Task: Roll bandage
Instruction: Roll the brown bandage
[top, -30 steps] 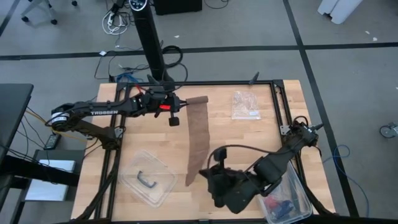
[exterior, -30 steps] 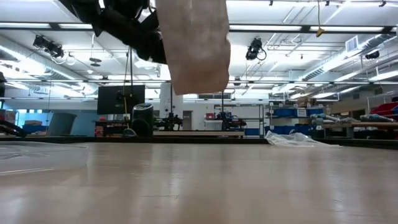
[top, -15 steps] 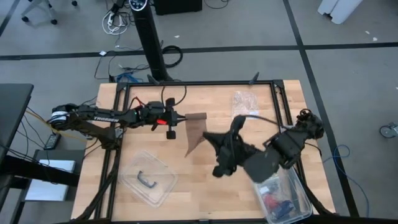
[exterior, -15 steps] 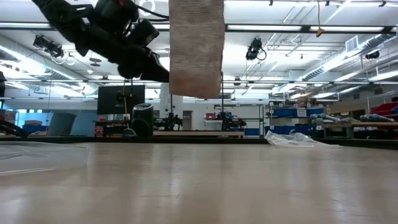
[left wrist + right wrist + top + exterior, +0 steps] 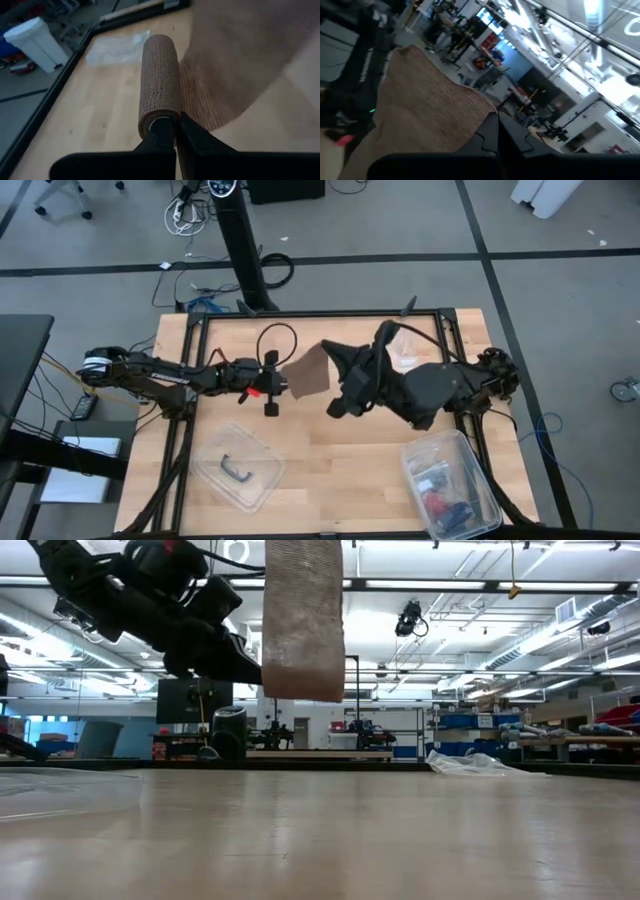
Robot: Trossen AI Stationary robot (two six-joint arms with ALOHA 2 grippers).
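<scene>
Brown woven fabric bandage (image 5: 308, 375), partly wound into a cylinder, held in the air over the far middle of the light wooden table (image 5: 330, 460). Left gripper (image 5: 174, 131): fingers pressed together on the rolled end. Right gripper (image 5: 496, 129): fingers clamped on the loose flat end, well above the left one. Clear plastic tub with black handle piece (image 5: 238, 466) on the near left of the table; clear plastic bin (image 5: 452, 483) of small items at near right.

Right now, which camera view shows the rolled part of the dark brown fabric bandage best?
The left wrist view: the dark brown fabric bandage shows its roll, gripped by the left tool. The high view shows only a flat patch, the low view a hanging strip, the right wrist view the loose end.
</scene>
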